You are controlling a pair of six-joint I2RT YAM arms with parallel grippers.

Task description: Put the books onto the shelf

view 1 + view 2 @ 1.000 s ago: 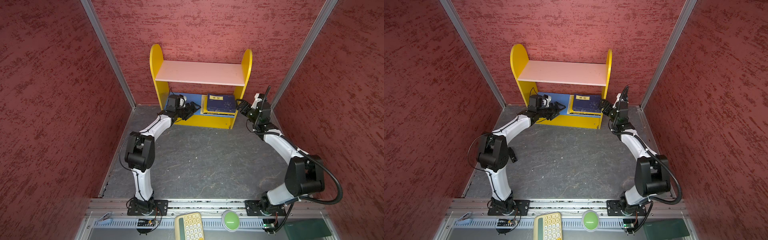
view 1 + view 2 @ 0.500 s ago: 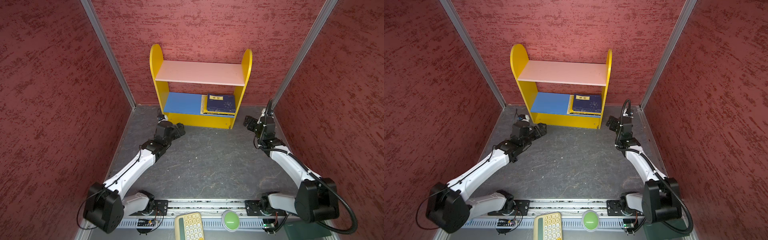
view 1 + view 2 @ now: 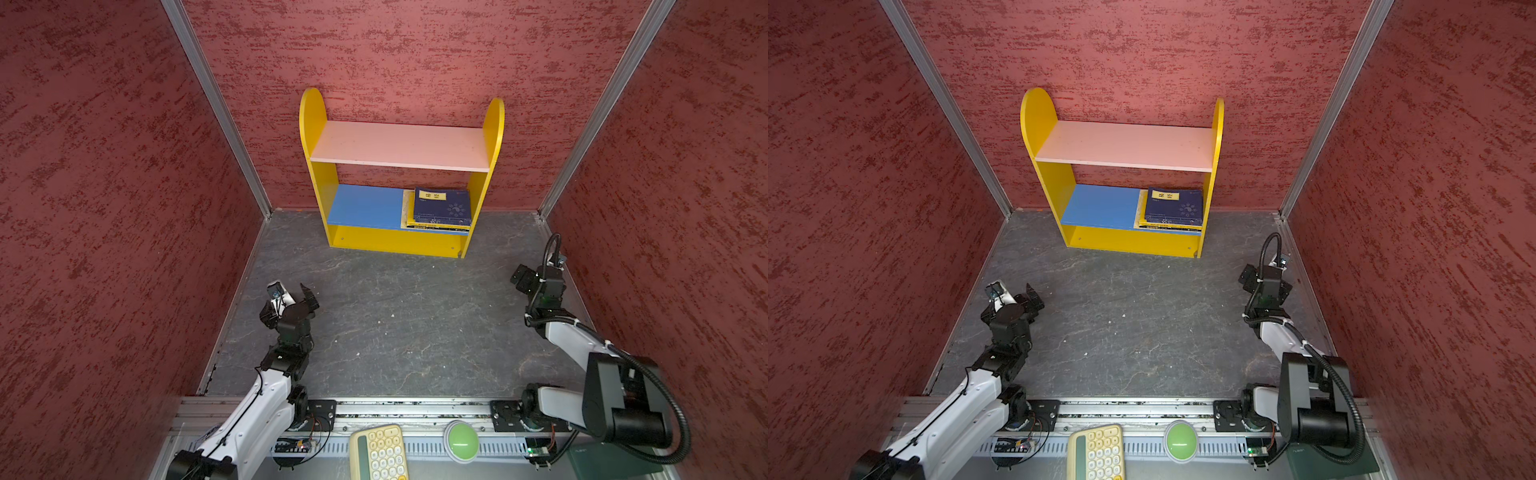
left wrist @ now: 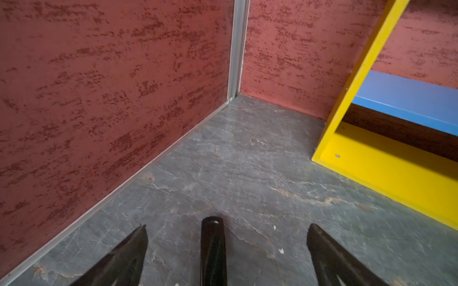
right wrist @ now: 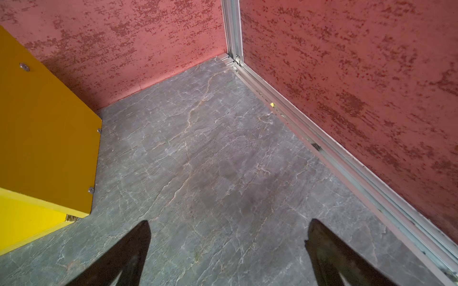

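Top views only: books (image 3: pixel 442 203) on shelf (image 3: pixel 311 124)

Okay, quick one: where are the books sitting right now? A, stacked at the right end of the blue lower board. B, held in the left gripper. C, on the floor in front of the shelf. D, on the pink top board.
A: in both top views the books lie flat in a stack at the right end of the blue lower board of the shelf.
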